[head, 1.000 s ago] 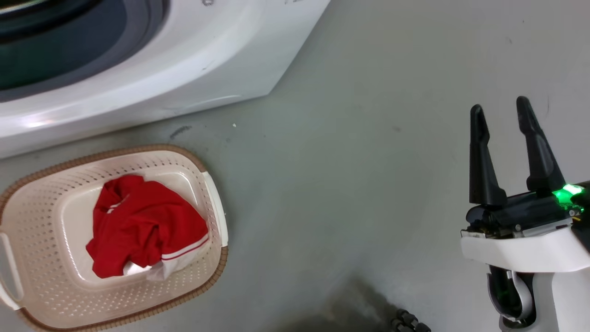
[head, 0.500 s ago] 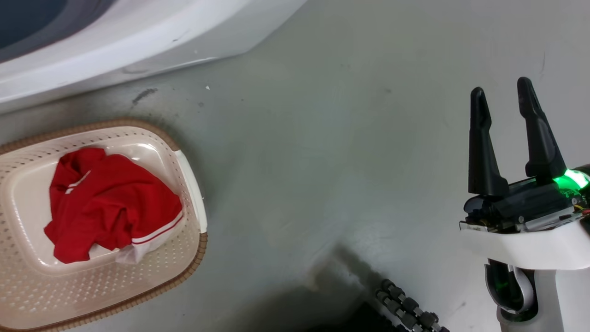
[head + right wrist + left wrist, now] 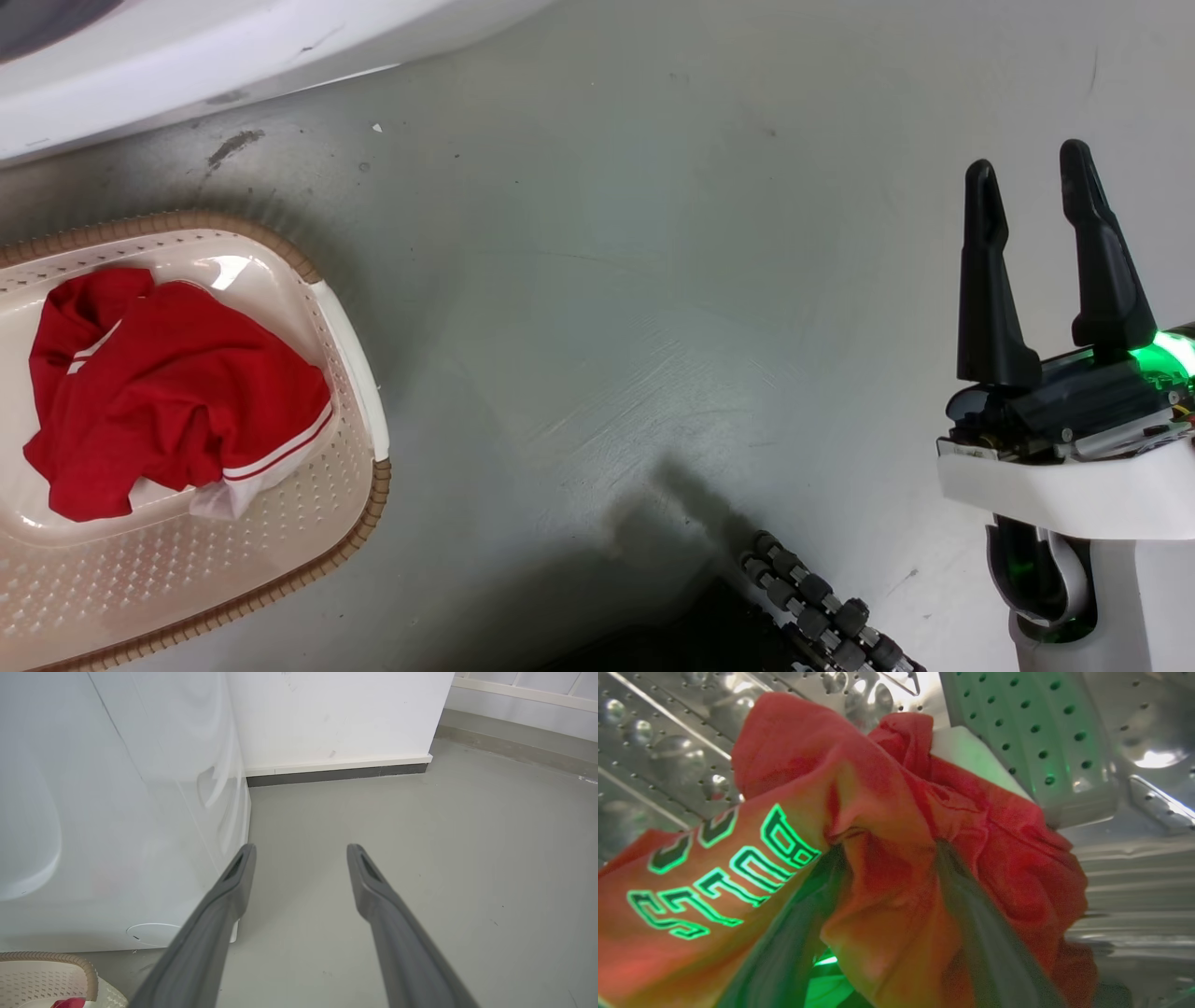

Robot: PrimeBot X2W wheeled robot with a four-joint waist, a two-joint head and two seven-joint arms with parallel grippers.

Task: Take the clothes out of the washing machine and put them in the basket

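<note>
From my head, I see the basket [image 3: 280, 551] on the floor [image 3: 607, 280] at the left. The picture's edge cuts part of it off. The red cloth with white stripes [image 3: 177, 392] lies crumpled inside it. Just the white bottom of the washing machine [image 3: 187, 56] peeks in along the top. My right gripper [image 3: 1027, 161] is far off at the right, its fingers spread, holding nothing. A black bumpy thing [image 3: 822, 607] sits at the bottom; I cannot tell what it is.

From my left wrist, I am inside the shiny drum [image 3: 1134, 882] with its little holes. The red cloth with letters [image 3: 878, 812] is bunched up right in front of me. Green light makes its letters glow green. My left gripper [image 3: 889, 847] is spread, with a thick fold between its fingers [image 3: 784, 947]. They look blurry, and their tips are hidden in the cloth.

From my right wrist, the spread right gripper [image 3: 301, 847] points over bare floor, beside the washing machine's white side. A corner of the basket [image 3: 70, 957] shows at the bottom left, with a tiny bit of red.
</note>
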